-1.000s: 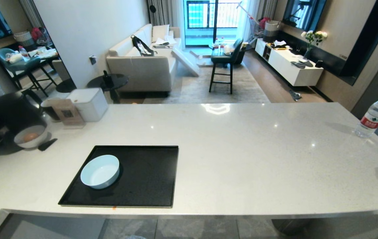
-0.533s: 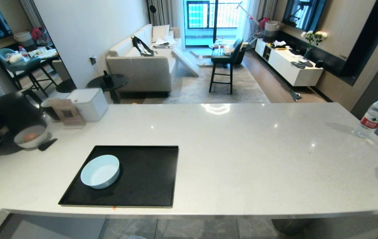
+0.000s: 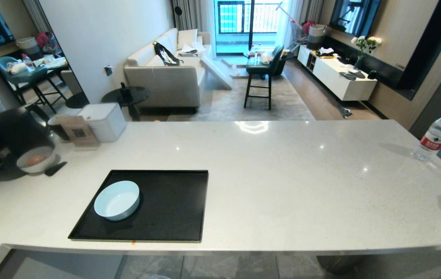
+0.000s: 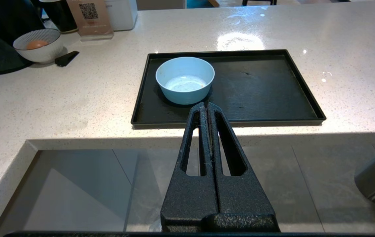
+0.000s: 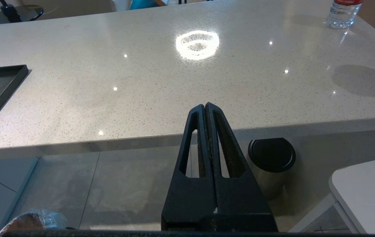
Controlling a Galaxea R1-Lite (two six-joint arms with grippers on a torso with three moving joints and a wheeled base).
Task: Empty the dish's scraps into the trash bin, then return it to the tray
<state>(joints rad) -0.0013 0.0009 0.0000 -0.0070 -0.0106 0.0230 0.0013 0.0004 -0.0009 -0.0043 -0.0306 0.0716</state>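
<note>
Pale speckled stone fills most of my head view: the tabletop runs wide across it, with a living room beyond holding a sofa and a dark bar stool. On the left part of the tabletop I see the tray, black and flat, lying close to the near edge. The dish stands upright on the tray's left half, pale blue outside, white inside; through the left wrist camera its bottom looks bare apart from faint specks, and I can make out no scraps in it.

My left end effector is clamped fully closed on nothing, its fingers pressed flat together. It hangs off the tabletop's near edge, over the floor, pointing at the dish without touching it. My right end effector is likewise closed and empty, held off the near edge further to the right, facing bare stone. Neither arm shows in my head view.

Below the right wrist camera I catch a corner of the trash bin with its crinkled clear liner on the floor. A steel cylinder bin with a black top stands under the tabletop's overhang.

Far left, well apart from the tray, sits a greyish bowl holding an orange-brown lump. A water bottle stands at the far right.
</note>
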